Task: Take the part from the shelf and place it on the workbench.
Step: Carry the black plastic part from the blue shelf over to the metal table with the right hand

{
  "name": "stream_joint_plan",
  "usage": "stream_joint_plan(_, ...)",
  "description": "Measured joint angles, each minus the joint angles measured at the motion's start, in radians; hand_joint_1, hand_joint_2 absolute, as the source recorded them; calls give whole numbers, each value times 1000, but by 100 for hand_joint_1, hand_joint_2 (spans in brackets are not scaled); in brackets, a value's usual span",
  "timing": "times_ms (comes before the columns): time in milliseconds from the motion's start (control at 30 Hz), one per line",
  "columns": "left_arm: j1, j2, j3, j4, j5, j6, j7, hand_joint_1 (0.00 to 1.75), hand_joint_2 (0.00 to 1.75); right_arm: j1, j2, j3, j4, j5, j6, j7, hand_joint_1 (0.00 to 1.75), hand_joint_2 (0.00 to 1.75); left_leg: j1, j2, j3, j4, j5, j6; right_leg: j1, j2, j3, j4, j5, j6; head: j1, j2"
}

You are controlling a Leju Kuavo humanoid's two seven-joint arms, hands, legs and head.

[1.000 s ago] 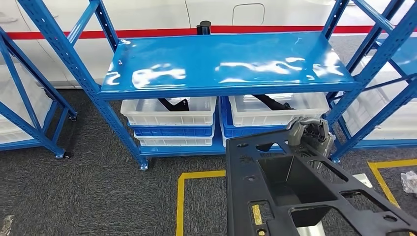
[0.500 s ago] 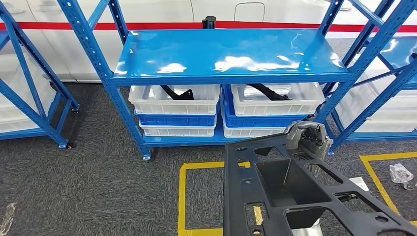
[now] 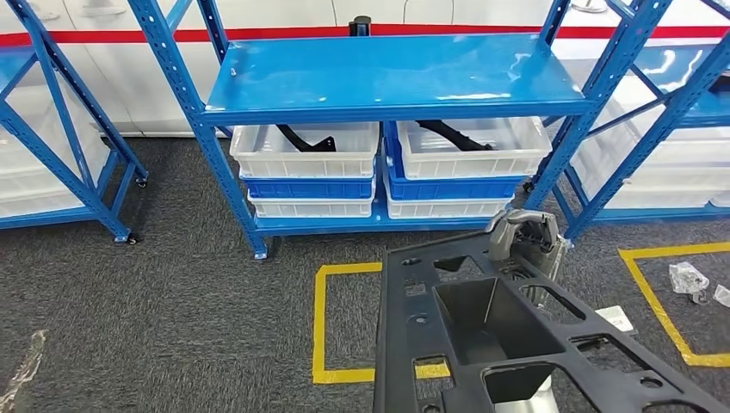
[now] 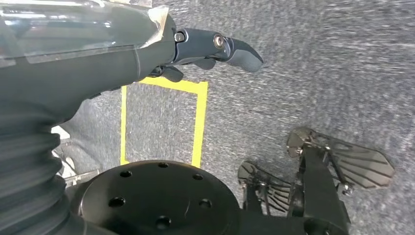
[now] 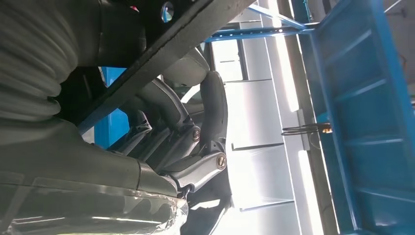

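A blue steel shelf fills the far side of the floor, its top deck bare and glossy, its lower deck carrying white bins stacked over blue ones, with dark parts lying in the upper two; a second blue rack stands at the left edge of the scene and a third at the right; yellow tape marks out a bay on the grey carpet in front of the shelf's near edge, probably a standing spot for picking; the part, a large black moulded panel with a deep central pocket and several cut-outs, is off the shelf and carried low and tilted before the robot, above the taped bay, which suggests the pick is done and the carry to the workbench is what remains; the right hand grips the panel's far edge, fingers wrapped over the rim, apparently to steady so broad a piece; the left hand hangs over the carpet with its fingers stretched out and nothing between them; a crumpled clear wrapper lies on the floor near the right-hand tape.
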Motion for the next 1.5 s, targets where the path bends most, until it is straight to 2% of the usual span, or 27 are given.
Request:
stream_joint_plan(67, -3, 0, 1, 0, 8, 10, 3, 0, 175, -5, 4, 6, 5, -3, 3, 2, 175, 175, 3, -2, -26, 118, -110, -10, -2, 3, -26, 1, 25, -9, -3, 0)
stream_joint_plan(100, -5, 0, 2, 0, 14, 15, 3, 0, 175, -5, 5, 8, 8, -5, 5, 2, 175, 175, 4, -2, -34, 183, -144, -15, -2, 5, -38, 1, 37, -8, -4, 0)
stream_joint_plan(167, -6, -2, 8, 0, 30, 29, 3, 0, 175, -6, 6, 8, 14, -9, 6, 4, 175, 175, 10, -3, -17, 249, -145, -22, -3, 15, -62, 4, 60, 0, -4, 0)
stream_joint_plan(233, -1, -6, 19, 0, 48, 45, 4, 0, 175, -8, 7, 8, 20, -10, 6, 4, 175, 175, 21, -17, 75, 159, -108, -28, -8, 32, -88, 13, 77, 13, -4, 0)
stream_joint_plan(300, 8, -13, 31, 1, 63, 59, 3, 0, 175, -14, 8, 8, 22, -11, 6, 4, 175, 175, 31, -62, 176, 23, -110, -32, -9, 49, -113, 28, 87, 27, -5, 0)
stream_joint_plan(333, 12, -15, 35, 1, 68, 62, 2, 0, 175, -17, 8, 8, 23, -11, 6, 5, 175, 175, 33, -82, 200, -14, -119, -32, -7, 54, -121, 34, 90, 31, -5, 0)
stream_joint_plan(433, 15, -17, 38, 2, 73, 66, -1, 0, 175, -21, 8, 8, 24, -11, 6, 5, 175, 175, 32, -92, 201, -23, -125, -28, -5, 60, -129, 39, 94, 37, -5, 0)
stream_joint_plan(500, 15, -20, 46, 2, 78, 72, -3, 0, 175, -22, 8, 8, 25, -11, 6, 5, 175, 175, 29, -73, 194, -25, -122, -14, -6, 69, -137, 39, 102, 47, -5, 0)
stream_joint_plan(533, 15, -23, 51, 2, 79, 76, -3, 0, 175, -26, 8, 8, 28, -11, 6, 4, 175, 175, 26, -51, 187, -26, -115, 2, -7, 61, -163, 77, 86, 51, -1, 0)
stream_joint_plan(600, 15, -26, 60, 2, 77, 83, 1, 0, 175, -33, 7, 7, 37, -11, 7, 5, 175, 175, 20, 2, 165, -29, -95, 31, -8, 36, -240, 230, 23, 56, 6, 0)
stream_joint_plan(633, 15, -26, 60, 2, 73, 85, 4, 0, 175, -36, 7, 7, 42, -11, 7, 5, 175, 175, 17, 22, 154, -28, -87, 36, -8, 18, -269, 306, -13, 56, 10, 0)
stream_joint_plan(667, 14, -26, 60, 2, 71, 87, 6, 0, 175, -37, 7, 7, 46, -11, 8, 5, 175, 175, 16, 37, 148, -28, -83, 35, -8, 13, -267, 326, -21, 62, 10, 0)
stream_joint_plan(733, 13, -26, 60, 2, 67, 93, 10, 0, 175, -40, 7, 7, 52, -11, 10, 5, 175, 175, 15, 60, 144, -27, -78, 30, -9, -8, -184, 215, 10, 76, 10, 0)
stream_joint_plan(800, 12, -25, 61, 1, 66, 98, 13, 0, 175, -47, 8, 7, 56, -12, 11, 6, 175, 175, 11, 80, 146, -27, -76, 22, -3, -49, -101, 83, 39, 73, 9, 0)
stream_joint_plan(833, 13, -25, 61, 1, 66, 99, 14, 0, 175, -51, 8, 7, 57, -12, 12, 7, 175, 175, 8, 88, 146, -27, -74, 16, 1, -60, -84, 51, 45, 64, 8, 0)
stream_joint_plan(900, 13, -25, 62, 0, 65, 102, 14, 0, 175, -54, 8, 6, 60, -12, 12, 8, 175, 175, 5, 103, 149, -30, -72, 5, 8, -51, -89, 43, 50, 44, 8, 0)
stream_joint_plan(933, 13, -24, 62, 0, 65, 105, 14, 0, 175, -55, 8, 6, 61, -12, 12, 8, 175, 175, 7, 106, 148, -29, -73, -1, 3, -40, -92, 42, 54, 35, 7, 0)
stream_joint_plan(1000, 12, -23, 63, -1, 63, 109, 14, 0, 175, -55, 9, 6, 63, -13, 13, 7, 175, 175, 12, 73, 134, 7, -105, -13, -7, -21, -95, 39, 63, 17, 5, 0)
stream_joint_plan(1067, 6, -22, 63, -1, 58, 107, 14, 0, 175, -54, 10, 6, 66, -15, 15, 5, 175, 175, 14, 21, 87, 121, -177, -18, -7, -3, -101, 39, 72, 2, 2, 0)
stream_joint_plan(1100, 2, -22, 63, -1, 54, 106, 14, 0, 175, -53, 10, 6, 68, -16, 16, 5, 175, 175, 14, 8, 60, 188, -209, -19, -4, 6, -105, 39, 75, -2, 1, 0)
stream_joint_plan(1167, -3, -22, 62, -1, 48, 103, 14, 0, 175, -50, 10, 6, 74, -17, 18, 4, 175, 175, 14, 1, 39, 251, -222, -18, 2, 30, -111, 40, 79, -5, 1, 0)
stream_joint_plan(1200, -3, -22, 62, -1, 47, 101, 14, 0, 175, -49, 10, 5, 76, -17, 18, 3, 175, 175, 15, -1, 56, 226, -199, -17, 3, 43, -111, 42, 80, -5, 1, 0)
stream_joint_plan(1267, 3, -22, 62, 0, 47, 97, 15, 0, 175, -48, 10, 4, 79, -18, 19, 2, 175, 175, 19, -30, 124, 98, -135, -12, 4, 71, -113, 48, 82, -2, 0, 0)
stream_joint_plan(1333, 8, -23, 62, 0, 48, 95, 15, 0, 175, -49, 11, 4, 80, -18, 20, 1, 175, 175, 21, -67, 168, 2, -110, -7, 8, 93, -124, 55, 86, 7, 1, 0)
stream_joint_plan(1367, 9, -24, 62, 0, 48, 94, 15, 0, 175, -50, 11, 4, 80, -18, 20, 0, 175, 175, 20, -75, 171, -10, -114, -4, 7, 103, -131, 56, 89, 14, 0, 0)
stream_joint_plan(1433, 9, -26, 62, 0, 49, 90, 13, 0, 175, -49, 12, 4, 80, -18, 21, 0, 175, 175, 16, -56, 167, -16, -108, 7, 5, 118, -145, 56, 98, 29, -1, 0)
stream_joint_plan(1500, 11, -28, 64, 1, 55, 77, 0, 0, 175, -48, 11, 2, 80, -18, 21, -1, 175, 175, 17, -31, 169, -26, -97, 21, 8, 84, -168, 83, 87, 34, 4, 0)
